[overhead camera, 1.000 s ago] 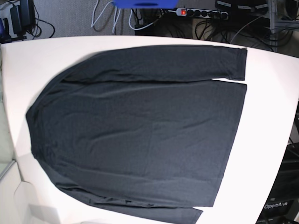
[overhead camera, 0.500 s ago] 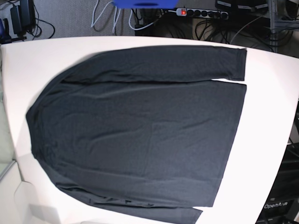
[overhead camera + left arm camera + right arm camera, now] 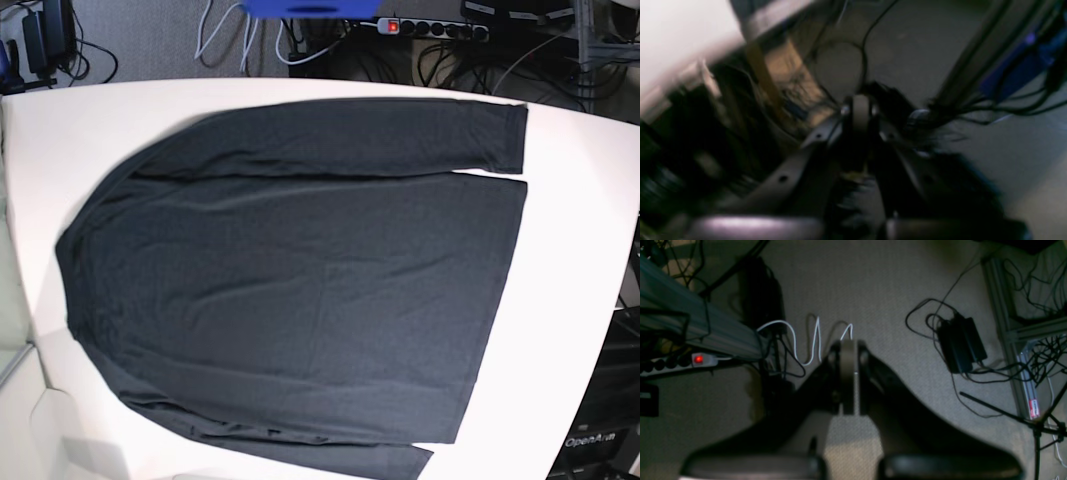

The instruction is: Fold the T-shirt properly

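The T-shirt (image 3: 300,270) is a plain dark charcoal garment with long sleeves. It lies spread flat on the white table (image 3: 585,250), its hem toward the right and its shoulders toward the left. One sleeve (image 3: 350,135) runs along the far side and the other (image 3: 300,445) along the near edge. Neither arm shows in the base view. In the left wrist view my left gripper (image 3: 860,110) is shut on nothing, blurred, off the table over the floor. In the right wrist view my right gripper (image 3: 849,348) is shut and empty above carpet.
A power strip (image 3: 392,26) with a red light, plus cables, lies on the floor behind the table. A blue object (image 3: 310,8) sits at the top edge. A black adapter (image 3: 960,343) and a metal frame (image 3: 1000,306) are below my right gripper.
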Robot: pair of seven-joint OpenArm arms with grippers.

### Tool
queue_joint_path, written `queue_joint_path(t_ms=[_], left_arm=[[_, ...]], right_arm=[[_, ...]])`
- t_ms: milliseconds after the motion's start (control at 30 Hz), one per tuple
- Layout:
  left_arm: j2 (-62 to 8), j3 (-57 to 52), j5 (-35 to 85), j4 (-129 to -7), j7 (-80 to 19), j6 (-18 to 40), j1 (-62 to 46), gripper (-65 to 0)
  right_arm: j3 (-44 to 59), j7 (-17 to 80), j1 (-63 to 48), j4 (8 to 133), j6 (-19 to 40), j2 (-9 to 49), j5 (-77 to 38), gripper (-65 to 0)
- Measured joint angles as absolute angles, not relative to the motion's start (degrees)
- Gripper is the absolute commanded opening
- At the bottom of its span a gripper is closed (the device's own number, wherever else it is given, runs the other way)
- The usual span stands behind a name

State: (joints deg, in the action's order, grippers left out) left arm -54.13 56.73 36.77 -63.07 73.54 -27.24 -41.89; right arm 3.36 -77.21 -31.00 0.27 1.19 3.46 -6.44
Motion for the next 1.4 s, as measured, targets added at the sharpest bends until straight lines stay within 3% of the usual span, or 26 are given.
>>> queue_joint_path(t_ms=[133, 300, 900, 1100, 1267, 1400], left_arm=[[-56.9, 56.8, 33.4, -66.7, 73.4, -34.8, -41.8, -65.0], [-60.7, 56.8, 33.6, -72.2, 73.4, -39.8, -41.9, -65.0], [-62.7, 56.7, 33.9, -74.3, 73.4, -39.7, -39.9, -65.0], [-62.4, 56.4, 33.9, -74.3, 73.4, -39.7, -40.0, -65.0], [-62.5, 56.5, 33.5, -74.4, 73.4, -39.7, -40.0, -65.0], [-62.7, 56.5, 33.5, -76.6, 73.5, -39.7, -40.0, -65.0]], right_arm=[[3.4, -77.2, -31.0, 0.3, 1.2, 3.5, -6.4, -64.8], [3.4, -77.2, -30.2, 0.9, 1.2, 3.5, -6.4, -64.8], [3.4, -77.2, -29.4, 3.6, 1.2, 4.9, -6.5, -64.8], [5.2, -76.8, -31.5, 14.2, 1.2, 5.6, -11.0, -64.6], [5.2, -75.9, -41.0, 33.5, 1.4, 6.2, -14.7, -64.3], [5.7, -69.6, -47.0, 50.5, 1.3, 6.5, -15.4, -64.3]])
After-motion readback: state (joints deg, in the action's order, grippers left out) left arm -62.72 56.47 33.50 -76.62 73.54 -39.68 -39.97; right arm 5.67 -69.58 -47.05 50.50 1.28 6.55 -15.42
